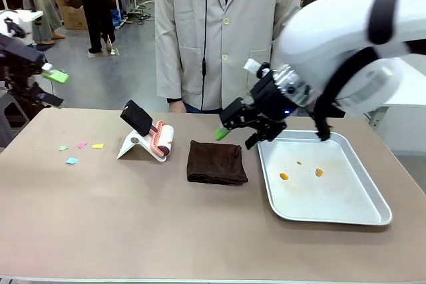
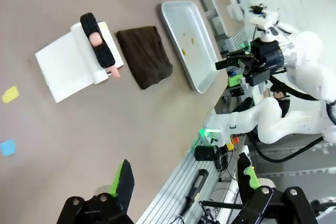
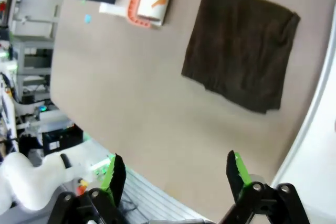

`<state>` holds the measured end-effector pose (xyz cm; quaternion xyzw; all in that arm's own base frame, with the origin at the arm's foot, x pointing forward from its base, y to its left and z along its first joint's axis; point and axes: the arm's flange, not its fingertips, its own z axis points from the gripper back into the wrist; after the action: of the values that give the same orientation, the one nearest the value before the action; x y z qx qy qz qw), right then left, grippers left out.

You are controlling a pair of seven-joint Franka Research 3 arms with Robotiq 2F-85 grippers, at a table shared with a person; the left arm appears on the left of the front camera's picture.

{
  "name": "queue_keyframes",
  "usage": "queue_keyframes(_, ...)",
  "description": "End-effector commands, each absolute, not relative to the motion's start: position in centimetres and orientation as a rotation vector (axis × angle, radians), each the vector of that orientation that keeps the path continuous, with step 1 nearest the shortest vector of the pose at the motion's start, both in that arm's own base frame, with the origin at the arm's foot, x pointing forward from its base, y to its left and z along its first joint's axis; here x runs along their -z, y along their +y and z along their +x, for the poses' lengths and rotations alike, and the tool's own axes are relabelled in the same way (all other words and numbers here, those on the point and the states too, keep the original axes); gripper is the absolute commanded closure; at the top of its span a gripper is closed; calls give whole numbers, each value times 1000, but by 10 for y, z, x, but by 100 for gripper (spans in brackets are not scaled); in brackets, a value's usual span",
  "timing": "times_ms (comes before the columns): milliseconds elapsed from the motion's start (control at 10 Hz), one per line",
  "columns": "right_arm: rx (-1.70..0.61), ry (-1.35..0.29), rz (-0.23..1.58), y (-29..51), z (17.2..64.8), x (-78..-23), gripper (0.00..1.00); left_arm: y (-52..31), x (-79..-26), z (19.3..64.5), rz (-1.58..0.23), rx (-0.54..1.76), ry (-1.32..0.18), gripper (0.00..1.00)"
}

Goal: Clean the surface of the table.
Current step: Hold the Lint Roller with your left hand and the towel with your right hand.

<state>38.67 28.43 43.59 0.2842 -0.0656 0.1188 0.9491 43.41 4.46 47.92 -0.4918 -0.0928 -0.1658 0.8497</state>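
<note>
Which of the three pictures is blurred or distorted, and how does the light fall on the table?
Front view: sharp, evenly lit; the brown cloth and the metal tray cast only soft, short shadows on the table. Left wrist view: sharp but rolled, the table running slantwise, with mild wide-angle bending. Right wrist view: slightly blurred, the cloth's edges soft.

No lettering, label, brand mark or number is legible on the table (image 1: 133,217) or anything upon it.
</note>
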Motion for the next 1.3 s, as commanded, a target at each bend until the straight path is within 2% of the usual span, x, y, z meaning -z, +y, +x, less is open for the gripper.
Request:
queue_keyframes(0,-207,-121,516,320,423,-425,0,37,-465,457,-992,332,-119,0)
queue_keyframes(100,-161,-128,459,336,437,-410,0,21,-456,469,-967,339,-91,0)
queue_keyframes(300,-124,-127,433,359,449,-386,0,-7,-438,494,-933,319,-129,0)
queue_keyframes(700,-124,-112,331,372,441,-353,0,-30,-408,537,-892,191,-141,0)
queue_keyframes(800,-142,-127,320,370,438,-357,0,-28,-406,539,-896,152,-111,0)
queue_keyframes(900,-150,-79,373,364,439,-347,0,-27,-406,529,-892,255,-133,0)
queue_keyframes(1000,-150,-79,373,364,439,-347,0,-27,-406,529,-892,255,-133,0)
queue_keyframes(1200,-114,-137,273,358,445,-359,0,-25,-400,531,-876,197,-118,0)
